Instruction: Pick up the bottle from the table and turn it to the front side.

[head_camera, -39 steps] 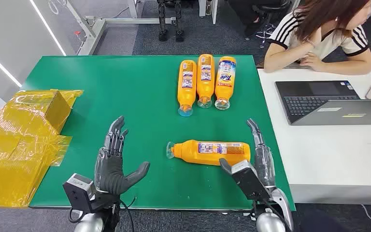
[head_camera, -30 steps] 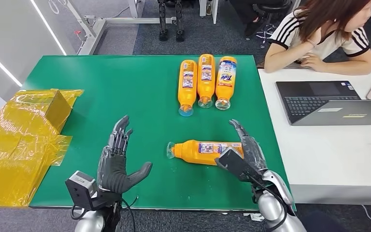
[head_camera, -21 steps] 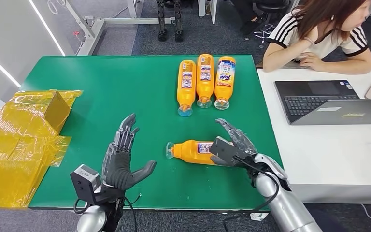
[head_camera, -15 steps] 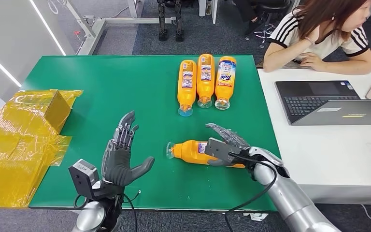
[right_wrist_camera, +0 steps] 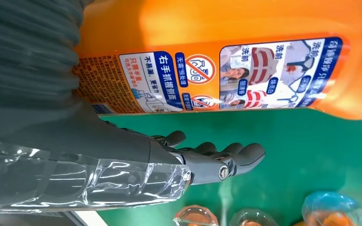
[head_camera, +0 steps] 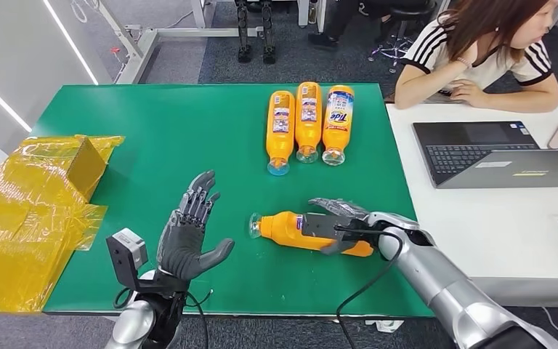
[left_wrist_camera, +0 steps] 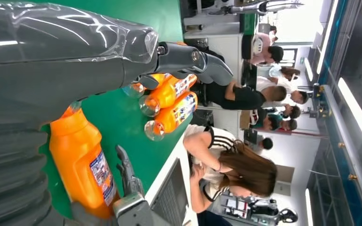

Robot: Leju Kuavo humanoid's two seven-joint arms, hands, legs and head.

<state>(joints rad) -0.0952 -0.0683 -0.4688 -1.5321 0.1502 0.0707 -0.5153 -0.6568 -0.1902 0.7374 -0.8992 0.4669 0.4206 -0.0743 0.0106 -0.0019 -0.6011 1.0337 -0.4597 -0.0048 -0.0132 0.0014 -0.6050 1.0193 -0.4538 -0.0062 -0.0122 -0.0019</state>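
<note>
Right robot hand [head_camera: 334,222] cups the lying orange bottle [head_camera: 287,229], fingers apart; left robot hand [head_camera: 189,236] hovers open.

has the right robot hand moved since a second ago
Yes. The right robot hand swung inward from the table's near edge and down onto the lying orange bottle.

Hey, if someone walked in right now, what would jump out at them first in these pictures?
Probably the orange bottle lying on its side on the green table, with the right hand reaching over its middle. Next, three more orange bottles lined up side by side at the table's far edge, and the left hand raised open nearby.
</note>
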